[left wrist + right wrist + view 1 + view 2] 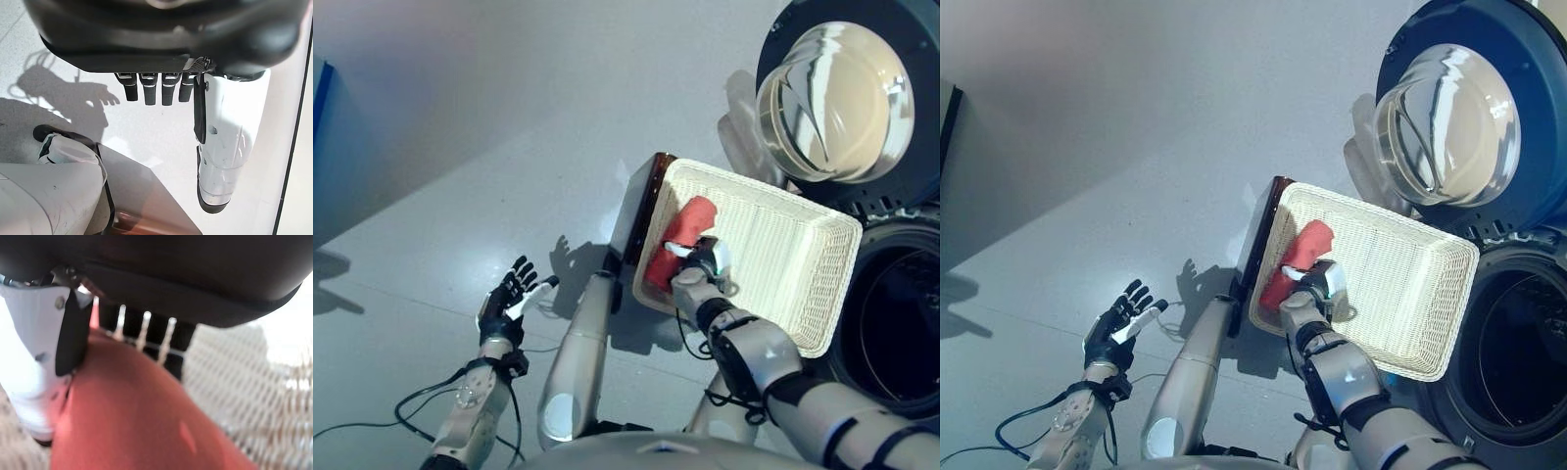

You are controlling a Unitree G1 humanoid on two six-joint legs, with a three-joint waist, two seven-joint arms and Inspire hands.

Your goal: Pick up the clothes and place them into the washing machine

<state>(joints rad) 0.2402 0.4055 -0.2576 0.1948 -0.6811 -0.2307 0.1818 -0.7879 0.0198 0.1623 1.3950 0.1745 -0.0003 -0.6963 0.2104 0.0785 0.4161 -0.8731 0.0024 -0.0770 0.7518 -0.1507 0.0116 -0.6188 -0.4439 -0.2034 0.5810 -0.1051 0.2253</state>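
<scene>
A red cloth (688,223) lies at the near left end of the shallow wicker basket (783,255). My right hand (703,269) is down in the basket on the cloth. In the right wrist view the cloth (137,421) bulges between the white-covered thumb (29,347) and the fingers, which curl round it. My left hand (504,299) hangs open and empty over the floor at the left, away from the basket. It also shows in the left wrist view (222,147) with straight fingers.
The basket rests on a low dark brown box (641,201). The washing machine's dark drum opening (901,313) is at the right, just past the basket. Its round glass door (837,98) stands open above. Grey floor (460,147) stretches to the left.
</scene>
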